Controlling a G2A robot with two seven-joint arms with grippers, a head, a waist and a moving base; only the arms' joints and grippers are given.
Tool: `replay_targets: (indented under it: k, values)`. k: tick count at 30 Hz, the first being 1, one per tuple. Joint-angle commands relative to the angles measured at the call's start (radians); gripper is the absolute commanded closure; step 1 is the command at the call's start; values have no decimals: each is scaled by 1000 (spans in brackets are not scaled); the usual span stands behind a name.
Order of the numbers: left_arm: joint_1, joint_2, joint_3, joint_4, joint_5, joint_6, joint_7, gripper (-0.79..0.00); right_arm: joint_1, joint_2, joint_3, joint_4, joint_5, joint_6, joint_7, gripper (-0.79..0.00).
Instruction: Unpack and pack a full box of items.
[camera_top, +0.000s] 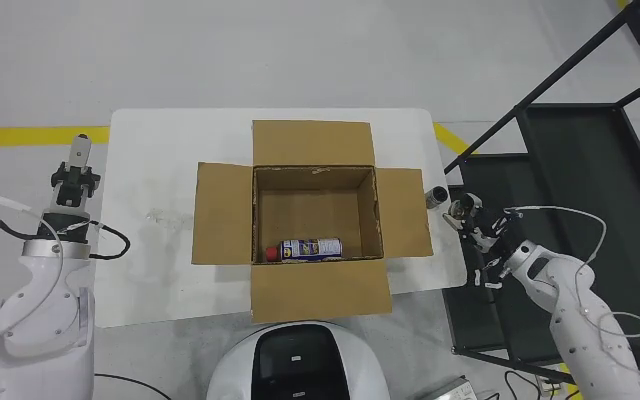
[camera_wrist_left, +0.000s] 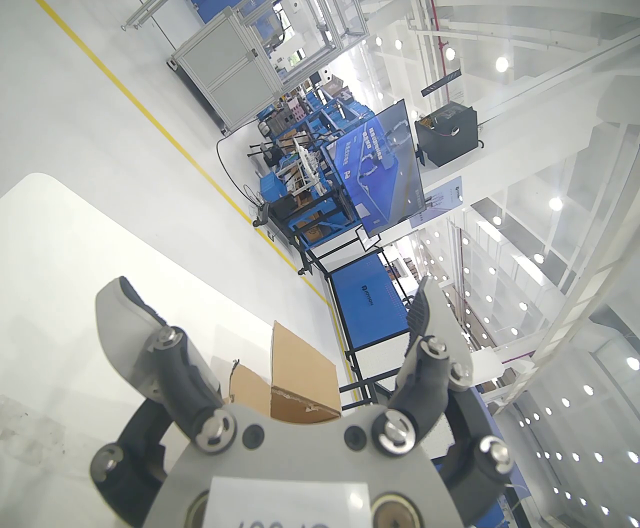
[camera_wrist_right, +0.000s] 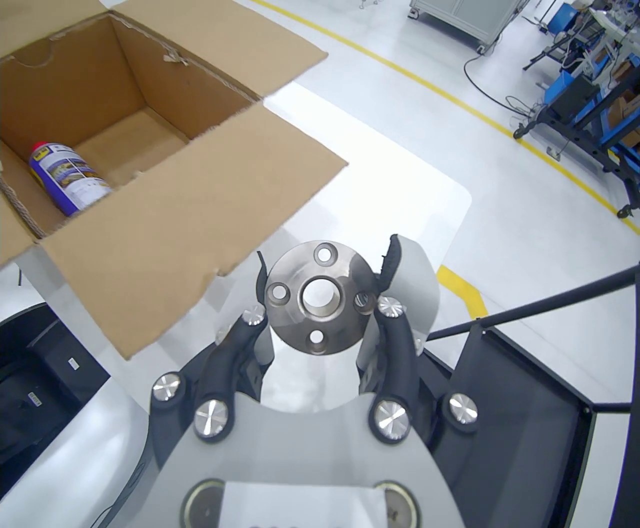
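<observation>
Inside the open cardboard box (camera_top: 220, 212) on the counter (camera_top: 160, 180), a spray can (camera_top: 310, 247) lies against the wall nearest the robot. Beyond the counter's right edge, the right tool (camera_wrist_right: 325, 255) clamps a metal flange (camera_wrist_right: 345, 270). The left tool (camera_wrist_left: 274, 287) gapes, holding nothing.

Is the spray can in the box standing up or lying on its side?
Lying on its side: the spray can rests lengthwise on the floor of the box, against its robot-side wall.

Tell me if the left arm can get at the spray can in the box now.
Probably yes: the left gripper is open and empty, the box stands open, and the spray can lies alone inside, though close against its near wall.
</observation>
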Motion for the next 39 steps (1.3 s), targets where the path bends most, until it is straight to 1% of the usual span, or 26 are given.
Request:
replay_targets:
  k: [1, 17, 19, 24, 28, 31, 34, 39]
  values:
    - [0, 0, 0, 0, 0, 0, 0, -785, -9, -2, -1, -25, 16, 4, 14, 0]
    - [0, 0, 0, 0, 0, 0, 0, -785, -9, -2, -1, -25, 16, 4, 14, 0]
    - [0, 0, 0, 0, 0, 0, 0, -785, -2, -3, -5, -34, 19, 16, 29, 0]
    - [0, 0, 0, 0, 0, 0, 0, -785, 87, 1, -52, -150, -27, -39, 116, 0]
    - [0, 0, 0, 0, 0, 0, 0, -785, 199, 0, -148, -222, -77, -111, 203, 0]
    - [0, 0, 0, 0, 0, 0, 0, -785, 278, -6, -231, -219, -80, -137, 248, 0]
    - [0, 0, 0, 0, 0, 0, 0, -785, 328, -15, -294, -193, -62, -128, 268, 0]
    - [0, 0, 0, 0, 0, 0, 0, -785, 333, -17, -302, -185, -56, -120, 268, 0]
